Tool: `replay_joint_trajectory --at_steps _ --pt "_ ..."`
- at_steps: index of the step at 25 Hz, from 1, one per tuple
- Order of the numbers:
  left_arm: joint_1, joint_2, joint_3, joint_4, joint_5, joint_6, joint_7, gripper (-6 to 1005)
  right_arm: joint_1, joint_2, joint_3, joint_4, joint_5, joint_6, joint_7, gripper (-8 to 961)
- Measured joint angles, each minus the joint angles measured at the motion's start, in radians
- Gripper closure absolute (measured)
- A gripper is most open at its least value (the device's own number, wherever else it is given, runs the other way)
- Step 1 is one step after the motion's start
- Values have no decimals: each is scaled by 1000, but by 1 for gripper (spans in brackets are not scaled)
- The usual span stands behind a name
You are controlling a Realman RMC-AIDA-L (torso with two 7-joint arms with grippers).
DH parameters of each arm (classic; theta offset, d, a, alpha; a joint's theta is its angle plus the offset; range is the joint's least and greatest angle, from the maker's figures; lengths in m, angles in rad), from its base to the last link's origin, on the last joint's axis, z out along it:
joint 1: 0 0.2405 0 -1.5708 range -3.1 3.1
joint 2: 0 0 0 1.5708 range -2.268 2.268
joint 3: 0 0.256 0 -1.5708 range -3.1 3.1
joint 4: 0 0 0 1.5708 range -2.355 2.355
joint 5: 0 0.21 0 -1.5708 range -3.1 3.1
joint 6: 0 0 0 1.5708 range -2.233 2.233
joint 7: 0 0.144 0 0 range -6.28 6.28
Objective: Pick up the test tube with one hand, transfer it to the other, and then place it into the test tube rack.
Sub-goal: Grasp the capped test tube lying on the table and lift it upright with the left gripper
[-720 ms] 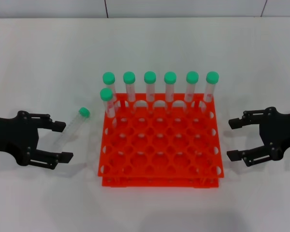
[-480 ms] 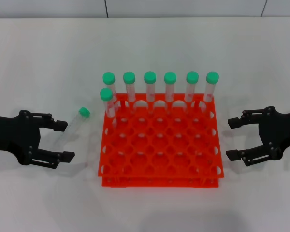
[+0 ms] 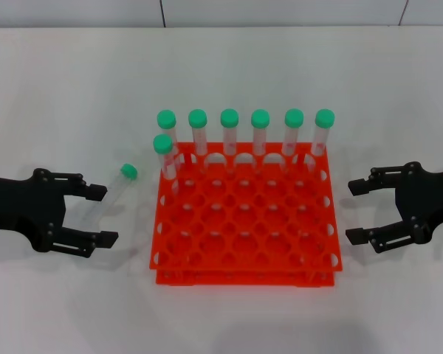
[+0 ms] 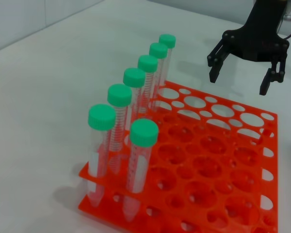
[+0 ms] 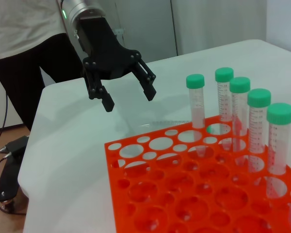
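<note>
The left gripper [image 3: 102, 215] sits at the lower left of the head view, fingers spread wide and holding nothing, its tips above the tube [image 3: 112, 192]. That tube lies on the table [image 3: 66, 96], cap [image 3: 128, 171] pointing up-frame, just left of the rack [image 3: 245, 221] at centre. At the right edge the right gripper [image 3: 356, 212] is likewise spread and empty, near the rack's side. Seven capped tubes [image 3: 260, 140] stand in the rack's far rows.
</note>
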Motion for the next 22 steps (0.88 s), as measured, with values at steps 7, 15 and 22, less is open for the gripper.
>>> replay_joint_trajectory --at_steps 7,15,22 --pt "-3 -13 6 21 -2 11 -86 172 0 0 0 -3 0 1 -10 119" --pt "-10 -53 3 105 -10 27 -310 172 3 1 0 -10 5 1 -27 121" --pt "-54 -31 7 223 6 103 -642 171 3 10 1 -16 7 11 -49 122"
